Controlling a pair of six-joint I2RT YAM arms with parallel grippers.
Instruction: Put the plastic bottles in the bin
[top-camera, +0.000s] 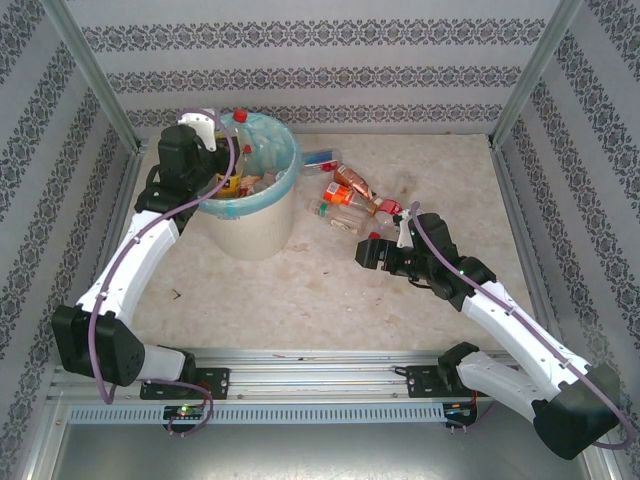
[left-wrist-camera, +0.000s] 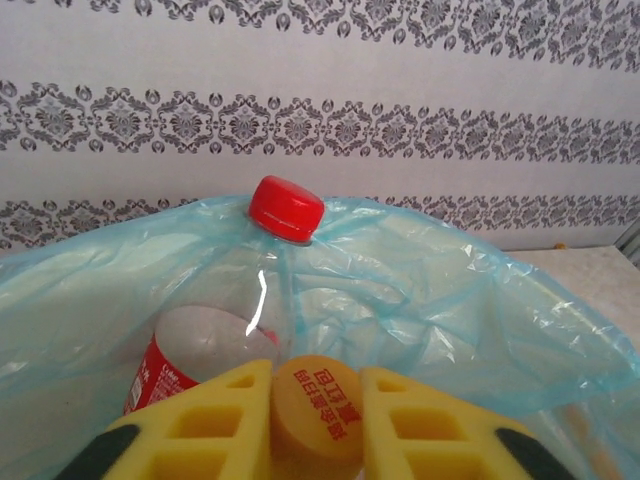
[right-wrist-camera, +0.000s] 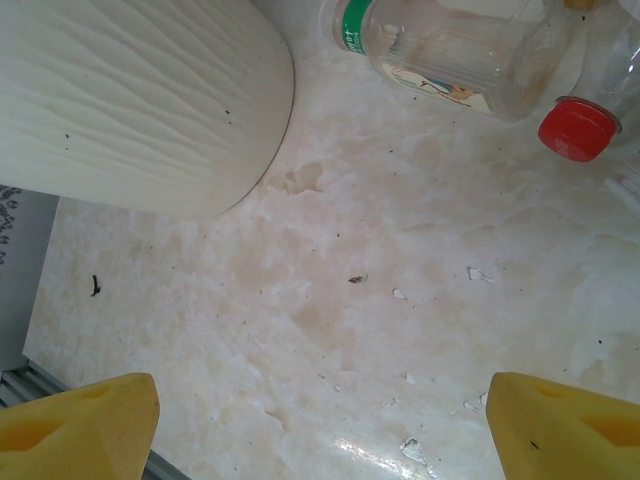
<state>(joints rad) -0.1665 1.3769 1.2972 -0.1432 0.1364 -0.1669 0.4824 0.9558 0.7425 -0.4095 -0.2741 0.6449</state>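
The bin (top-camera: 255, 225) stands at the back left, its turquoise liner (left-wrist-camera: 450, 290) folded over the rim. My left gripper (left-wrist-camera: 318, 425) hangs over the bin's left side (top-camera: 226, 180), shut on the orange cap (left-wrist-camera: 318, 405) of a bottle whose body is hidden below. Inside the bin, a clear red-labelled bottle with a red cap (left-wrist-camera: 286, 208) leans against the liner. Several more bottles (top-camera: 350, 195) lie on the table right of the bin. Near them, low over bare table, my right gripper (top-camera: 368, 250) is open and holds nothing (right-wrist-camera: 325, 430).
In the right wrist view the bin's cream wall (right-wrist-camera: 140, 100) is at the upper left. A clear bottle with a green band (right-wrist-camera: 450, 50) and a red cap (right-wrist-camera: 578, 128) lie at the top right. Patterned walls enclose the table (top-camera: 300, 290).
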